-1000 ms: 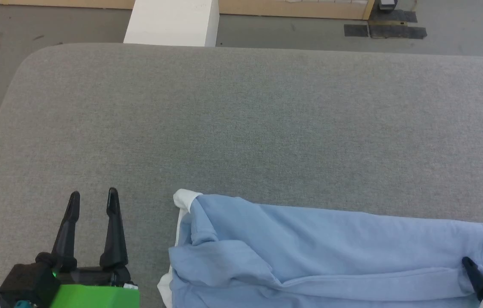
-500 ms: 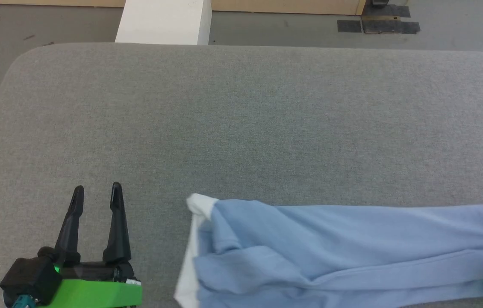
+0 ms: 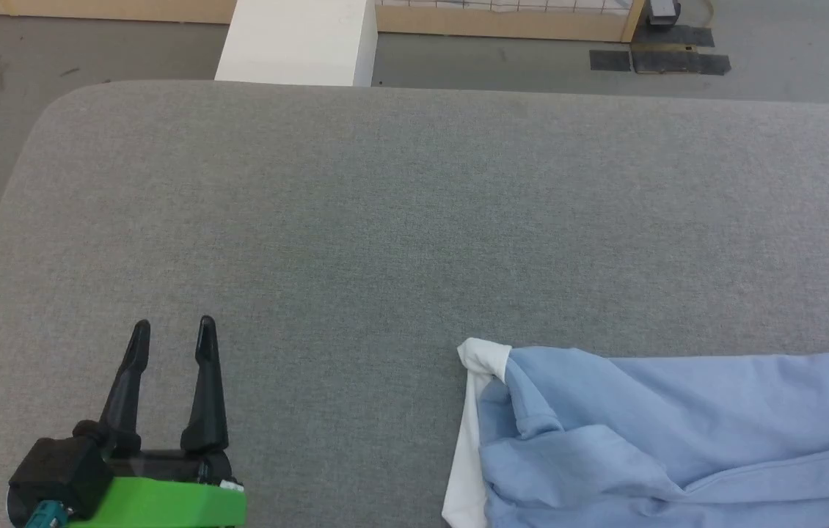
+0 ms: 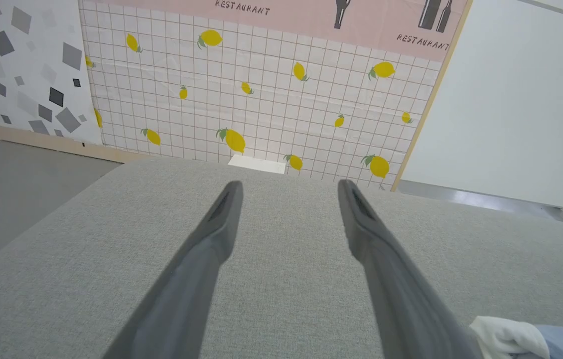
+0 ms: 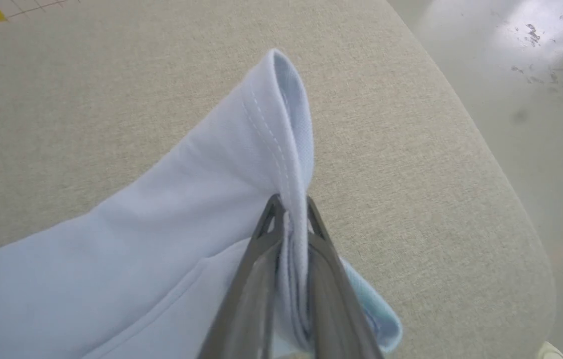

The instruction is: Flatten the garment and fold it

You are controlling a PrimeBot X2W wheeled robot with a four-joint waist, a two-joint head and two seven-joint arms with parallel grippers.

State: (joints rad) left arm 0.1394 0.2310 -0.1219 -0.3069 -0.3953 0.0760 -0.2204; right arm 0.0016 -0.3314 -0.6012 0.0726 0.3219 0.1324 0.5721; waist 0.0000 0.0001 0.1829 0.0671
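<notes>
Head view: the garment [image 3: 678,433] lies bunched on the grey worktop [image 3: 385,220] in the 4 o'clock sector, its long axis running 9 to 3 o'clock. Its white collar [image 3: 484,356] end points to 9 o'clock; the other end passes the frame edge at 3 o'clock. The left end effector [image 3: 174,331], at 7 o'clock and well apart from the cloth, has its fingers spread and empty, pointing to 12 o'clock. Right wrist view: the right end effector [image 5: 291,204] is pressed together, pinching the garment's stitched hem [image 5: 281,124], which stands up toward 12 o'clock.
</notes>
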